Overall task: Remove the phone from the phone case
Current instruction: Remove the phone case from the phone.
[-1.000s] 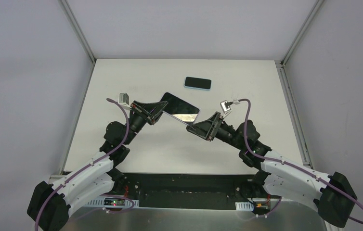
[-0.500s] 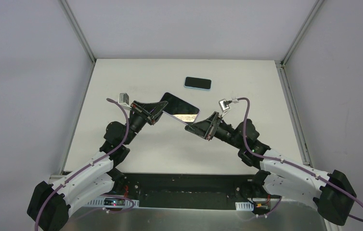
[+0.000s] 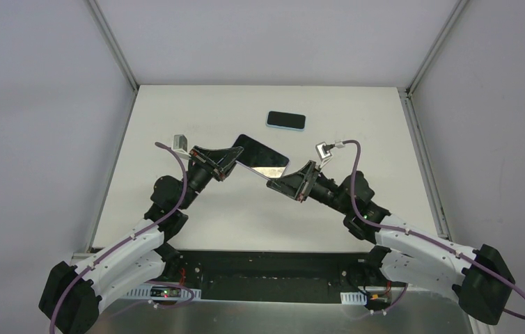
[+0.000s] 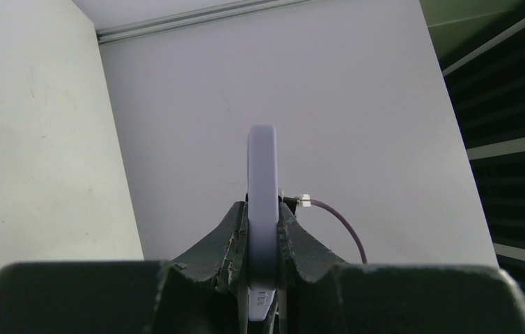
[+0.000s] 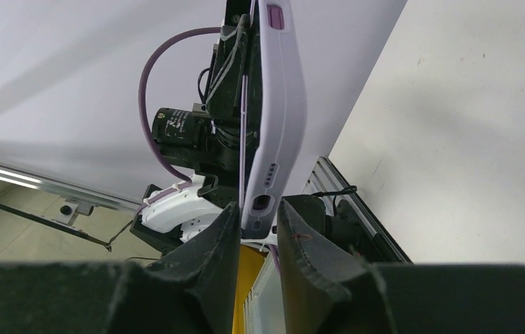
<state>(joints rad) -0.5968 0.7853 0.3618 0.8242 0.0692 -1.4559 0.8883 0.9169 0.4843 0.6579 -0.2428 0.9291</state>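
Nothing freed yet: the phone [image 3: 261, 154] sits fully inside its lilac phone case [image 5: 282, 104] - held aloft by the left gripper [image 4: 262, 240], clamped on one end, with the right gripper [image 5: 258, 219] still closing on the other.

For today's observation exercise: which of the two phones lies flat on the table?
The small black phone with the light-blue rim, at the far side; the lilac-cased phone is held aloft in the left arm's jaws.
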